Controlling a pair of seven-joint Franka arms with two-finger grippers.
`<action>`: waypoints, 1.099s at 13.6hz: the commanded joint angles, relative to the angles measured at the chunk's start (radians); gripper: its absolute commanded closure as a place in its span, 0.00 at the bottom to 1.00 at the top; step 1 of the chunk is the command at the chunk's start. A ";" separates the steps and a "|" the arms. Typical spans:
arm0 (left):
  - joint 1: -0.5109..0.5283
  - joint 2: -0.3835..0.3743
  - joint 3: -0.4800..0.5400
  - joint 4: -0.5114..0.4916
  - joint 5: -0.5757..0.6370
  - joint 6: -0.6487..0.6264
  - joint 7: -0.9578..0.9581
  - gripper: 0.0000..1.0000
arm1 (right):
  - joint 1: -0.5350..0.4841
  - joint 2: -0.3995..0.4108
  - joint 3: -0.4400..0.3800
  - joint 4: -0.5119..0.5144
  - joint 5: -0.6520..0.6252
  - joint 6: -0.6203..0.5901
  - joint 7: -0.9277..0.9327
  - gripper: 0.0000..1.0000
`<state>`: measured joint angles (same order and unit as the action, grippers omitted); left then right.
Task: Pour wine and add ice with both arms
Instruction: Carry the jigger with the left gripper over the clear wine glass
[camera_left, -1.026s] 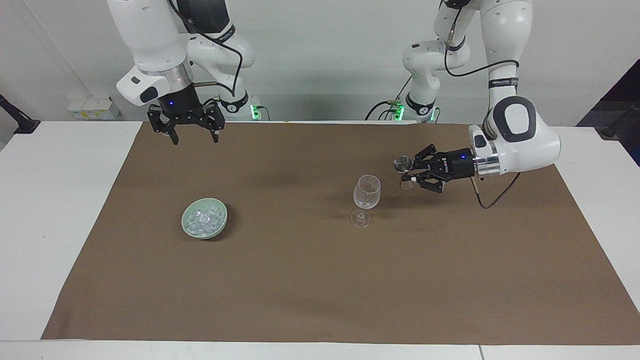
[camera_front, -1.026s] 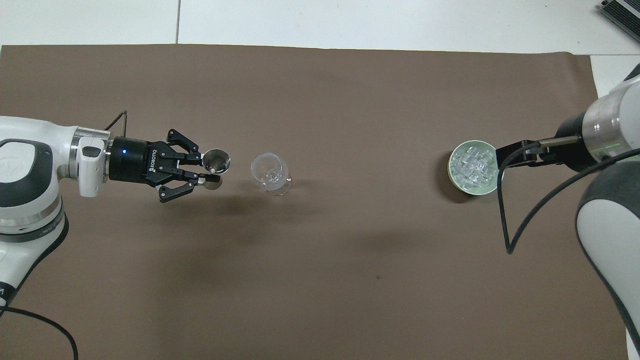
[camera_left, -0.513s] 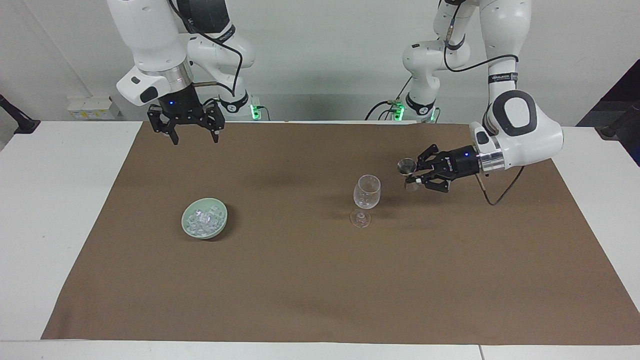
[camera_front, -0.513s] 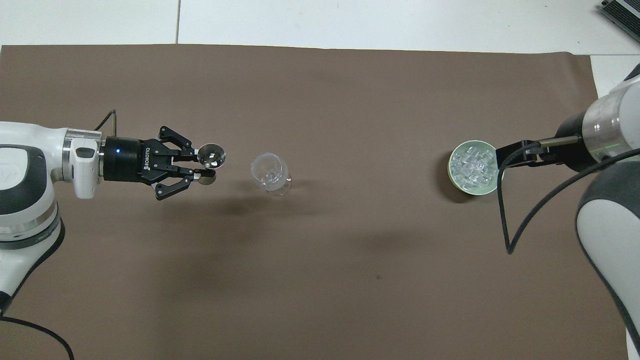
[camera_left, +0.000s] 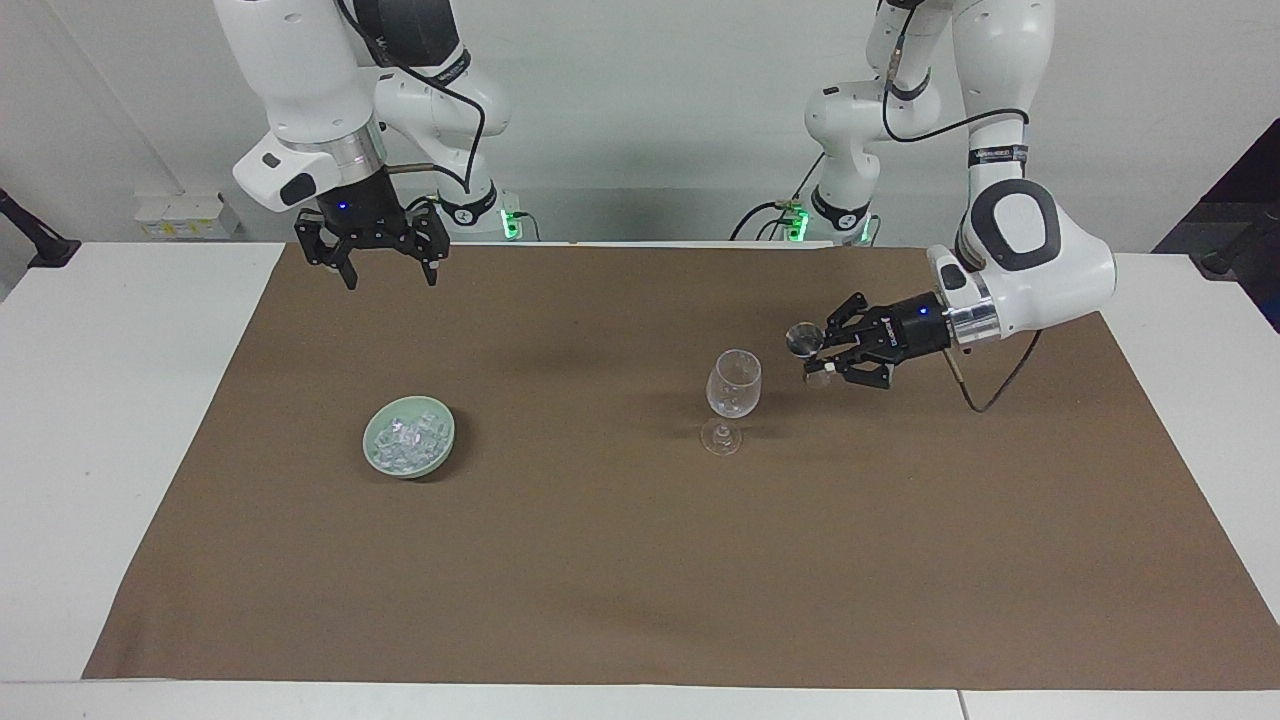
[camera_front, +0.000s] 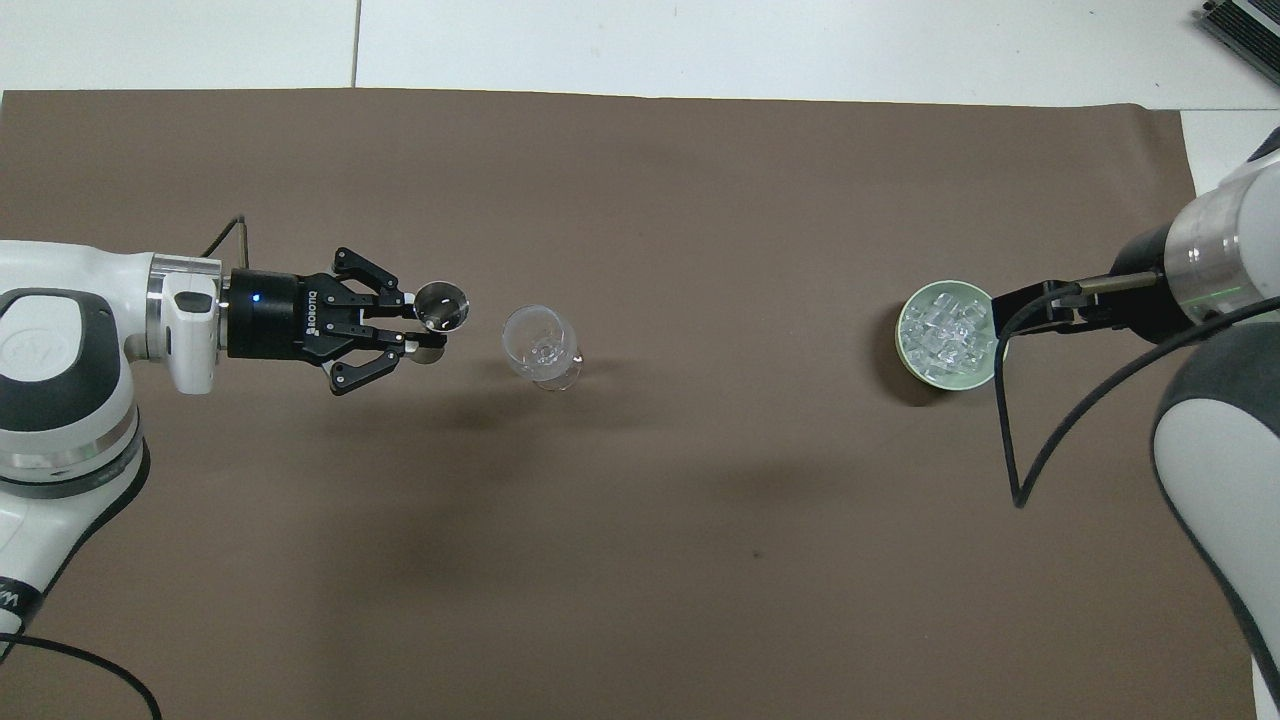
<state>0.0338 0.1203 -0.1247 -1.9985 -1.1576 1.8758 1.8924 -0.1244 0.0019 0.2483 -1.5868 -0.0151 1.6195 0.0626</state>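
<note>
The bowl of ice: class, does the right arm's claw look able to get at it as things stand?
Probably yes. The right claw hangs open above the mat, nearer the robots than the bowl of ice; nothing stands between them, and the wine glass is well aside.

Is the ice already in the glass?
No, the ice all lies in the green bowl, toward the right arm's end of the table, apart from the glass.

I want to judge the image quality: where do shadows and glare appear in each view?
Facing view: soft shadows lie on the brown mat beside the wine glass and the green bowl. Overhead view: the ice glints white; the glass is faint against the mat, which shows broad dim arm shadows.
</note>
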 joint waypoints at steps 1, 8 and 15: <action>-0.040 -0.034 0.014 -0.023 0.006 0.042 -0.029 0.94 | -0.021 -0.007 0.008 -0.005 0.021 0.014 -0.027 0.00; -0.083 -0.030 0.016 0.021 0.085 0.075 -0.082 0.94 | -0.021 -0.007 0.008 -0.005 0.021 0.014 -0.027 0.00; -0.103 -0.031 0.016 0.049 0.173 0.098 -0.215 0.94 | -0.021 -0.007 0.008 -0.005 0.021 0.014 -0.027 0.00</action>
<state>-0.0465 0.1064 -0.1242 -1.9482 -1.0090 1.9482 1.7317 -0.1244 0.0019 0.2483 -1.5868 -0.0151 1.6195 0.0626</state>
